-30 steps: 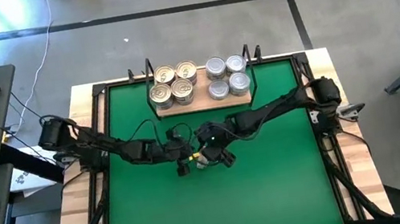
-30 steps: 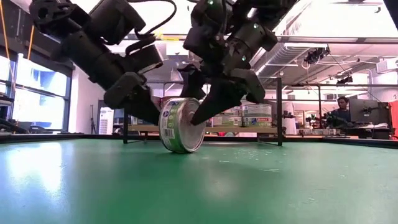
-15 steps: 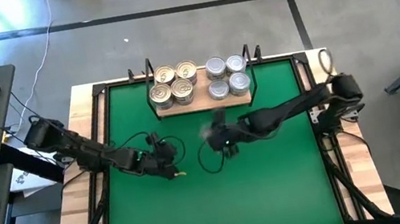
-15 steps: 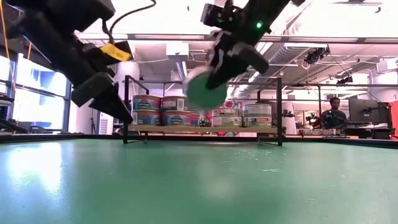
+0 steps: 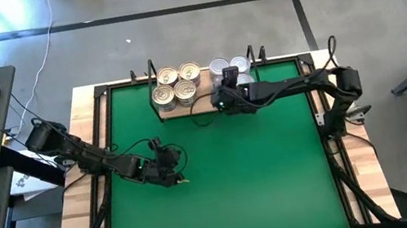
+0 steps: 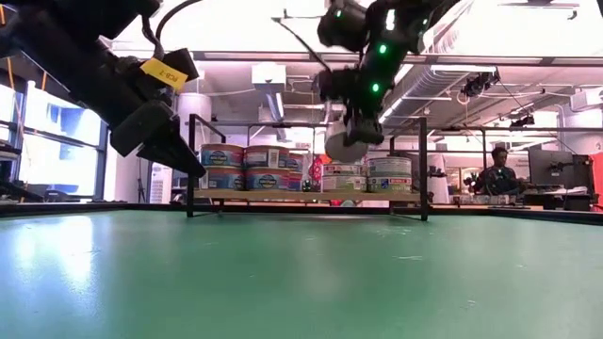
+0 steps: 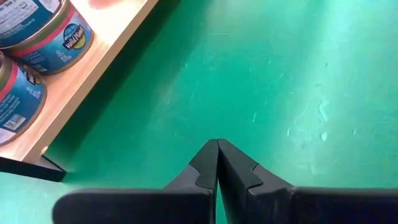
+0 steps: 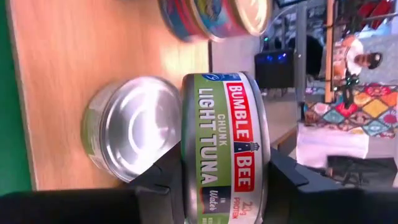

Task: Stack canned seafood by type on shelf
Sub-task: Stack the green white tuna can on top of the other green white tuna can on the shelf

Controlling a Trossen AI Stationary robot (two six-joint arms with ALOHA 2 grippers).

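My right fingers (image 8: pixel 221 180) are clamped on a tuna tin (image 8: pixel 227 146), one finger on each flat face, green-and-red label band turned toward my wrist. In the high view my right gripper (image 5: pixel 226 98) hangs over the silver-lid end of the shelf (image 5: pixel 204 106). Just beyond my fingertips a silver-lidded tin (image 8: pixel 134 127) sits on the wooden board, close beside the held tin; I cannot tell whether they touch. Farther along the board from my fingers stand the gold-lidded tins (image 5: pixel 176 85), stacked two high in the low view (image 6: pixel 243 167).

My left fingers (image 7: pixel 217 165) are pressed together, holding nothing, tips well above the green mat (image 7: pixel 280 81). Left gripper (image 5: pixel 170 169) is well apart from the shelf, out over the surface. Past those fingertips, two blue-labelled tins (image 7: pixel 46 37) stand on the board's edge.

A person (image 6: pixel 497 169) sits in the room behind.
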